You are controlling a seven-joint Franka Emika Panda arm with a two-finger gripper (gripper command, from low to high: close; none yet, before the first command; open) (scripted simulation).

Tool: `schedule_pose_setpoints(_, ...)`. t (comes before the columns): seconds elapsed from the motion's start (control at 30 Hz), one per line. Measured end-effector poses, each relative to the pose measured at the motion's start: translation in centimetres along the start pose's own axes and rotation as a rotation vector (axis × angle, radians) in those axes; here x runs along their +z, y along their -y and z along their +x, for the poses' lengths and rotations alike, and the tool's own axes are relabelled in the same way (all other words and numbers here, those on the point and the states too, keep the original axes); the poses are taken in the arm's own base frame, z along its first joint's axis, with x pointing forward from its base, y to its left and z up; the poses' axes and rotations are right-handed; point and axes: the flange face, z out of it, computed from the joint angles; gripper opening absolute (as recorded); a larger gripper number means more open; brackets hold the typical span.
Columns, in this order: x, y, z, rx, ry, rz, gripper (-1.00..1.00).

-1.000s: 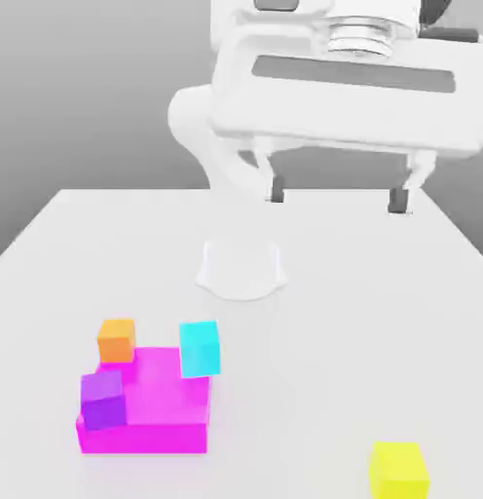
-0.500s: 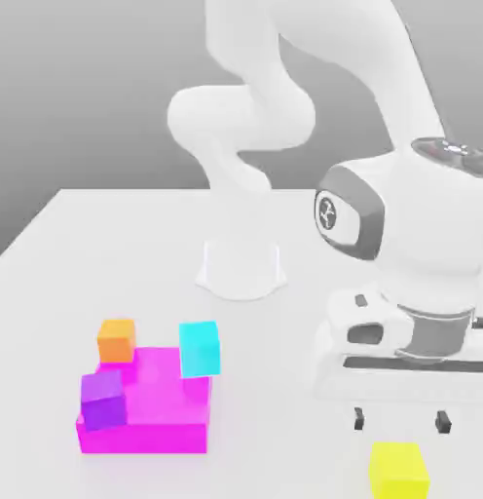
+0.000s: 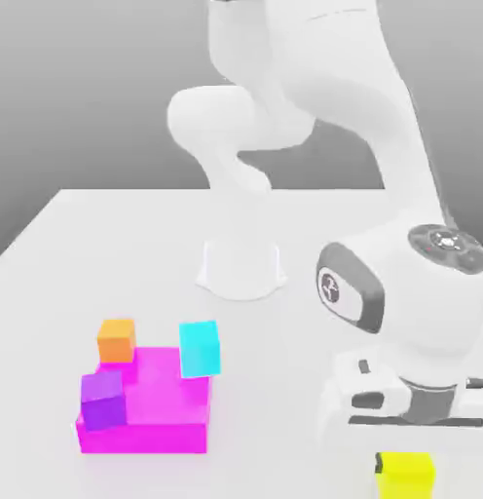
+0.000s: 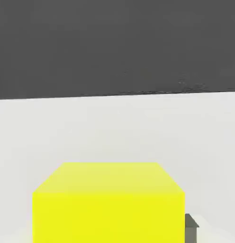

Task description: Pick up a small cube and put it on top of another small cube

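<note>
My pincer (image 3: 405,466) pinches the yellow cube (image 3: 405,475) (it sits on the table (image 3: 51,253)). The orange cube (image 3: 116,340) rests well apart from it, touching the magenta block (image 3: 153,404).

Bare table (image 3: 284,331) (beside magenta block (image 3: 158,414))

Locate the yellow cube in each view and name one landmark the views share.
Exterior view: the yellow cube sits on the white table near the bottom edge, toward the exterior view's right, directly under the gripper.
Hand view: the yellow cube fills the foreground, close to the camera.
Shared landmark: the white table.
</note>
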Motion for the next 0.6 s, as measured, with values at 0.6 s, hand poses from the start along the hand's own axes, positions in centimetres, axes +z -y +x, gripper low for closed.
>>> schedule_pose_setpoints(0.6,-10.7,-32.0,15.2,0.881,-0.048,-0.053,-1.00)
